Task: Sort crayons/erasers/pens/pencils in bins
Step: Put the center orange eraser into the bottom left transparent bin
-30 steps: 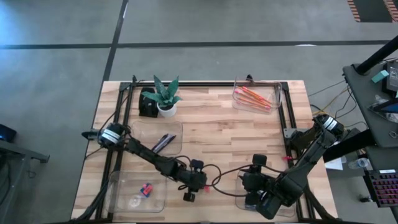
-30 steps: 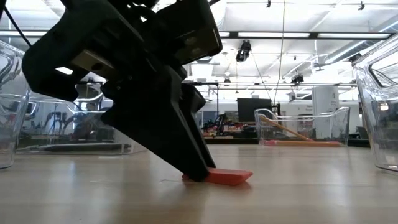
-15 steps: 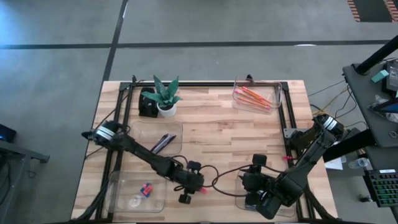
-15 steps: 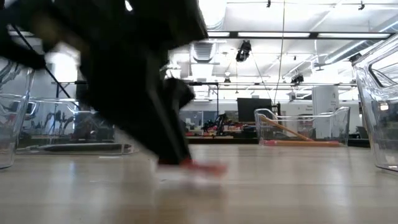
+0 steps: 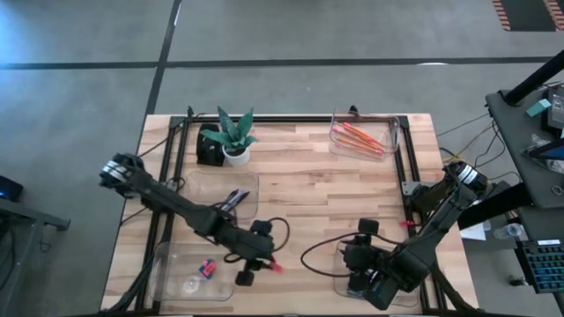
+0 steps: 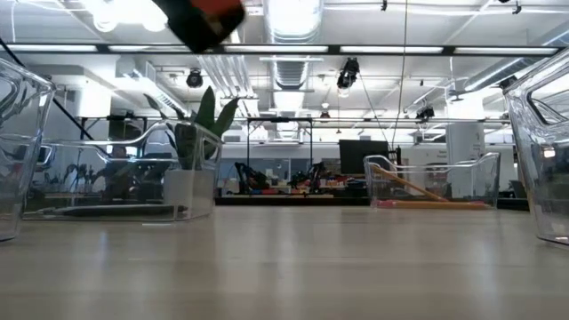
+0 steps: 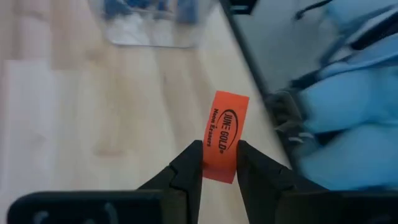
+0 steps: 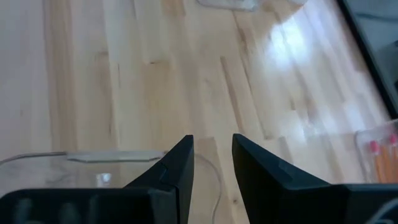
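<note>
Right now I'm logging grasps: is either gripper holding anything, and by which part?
The left gripper pinches an orange eraser by one end, the rest sticking out past its fingertips. The right gripper holds nothing.

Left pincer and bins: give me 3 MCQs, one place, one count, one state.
1. Where is the bin holding the pencils?
A. far right corner
B. near left corner
C. beside the plant

2. How many bins show in the high view?
A. two
B. four
C. six

3. The left pincer is:
A. wide open, empty
B. shut on the orange eraser
C. shut on a pencil

A: the high view shows the orange sticks there.
B: two left, two right.
B: the left wrist view shows both fingers clamping it.
</note>
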